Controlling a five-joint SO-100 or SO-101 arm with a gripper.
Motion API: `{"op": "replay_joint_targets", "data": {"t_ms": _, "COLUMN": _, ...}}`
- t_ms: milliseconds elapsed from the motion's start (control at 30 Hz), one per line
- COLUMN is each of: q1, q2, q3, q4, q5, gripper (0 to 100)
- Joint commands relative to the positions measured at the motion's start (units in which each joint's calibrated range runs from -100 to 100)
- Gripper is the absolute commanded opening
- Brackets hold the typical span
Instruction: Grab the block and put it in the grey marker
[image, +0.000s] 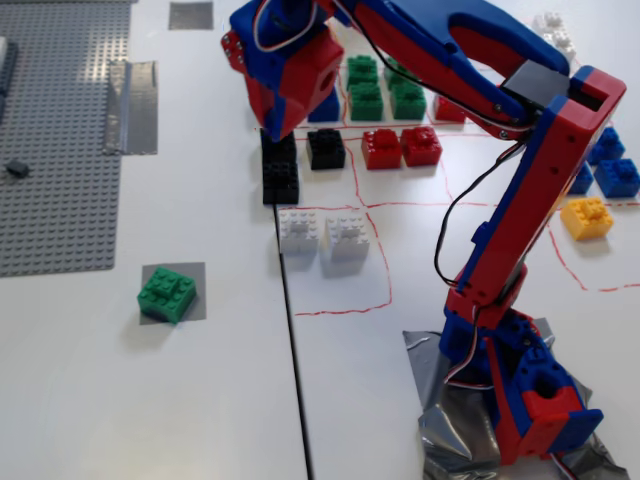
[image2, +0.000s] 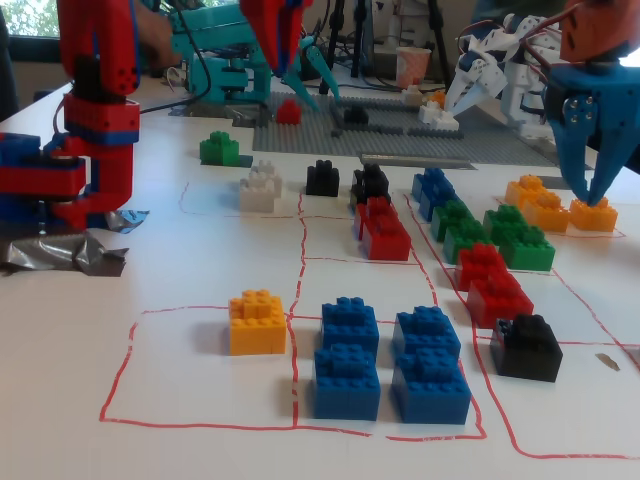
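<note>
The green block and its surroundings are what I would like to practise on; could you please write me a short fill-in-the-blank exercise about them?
1. In a fixed view, the green block sits on a square patch of ____ tape.
2. Two ____ bricks stand side by side right of the long black line.
3. The arm's base stands on crumpled ____ tape.
4. In a fixed view, a single ____ brick sits left of four blue bricks.

Missing words: grey; white; silver; yellow
</note>
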Motion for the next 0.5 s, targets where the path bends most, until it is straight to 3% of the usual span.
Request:
{"op": "replay_joint_targets", "data": {"t_ms": 0, "q1": 3.1, "q2": -5.0, "q3": -4.6, "q4": 1.0, "q5": 0.7, "gripper": 0}}
{"op": "replay_joint_targets", "data": {"t_ms": 467, "q1": 20.4, "q2": -6.8, "q3": -5.2, "q4": 1.7, "q5": 1.8, "gripper": 0}}
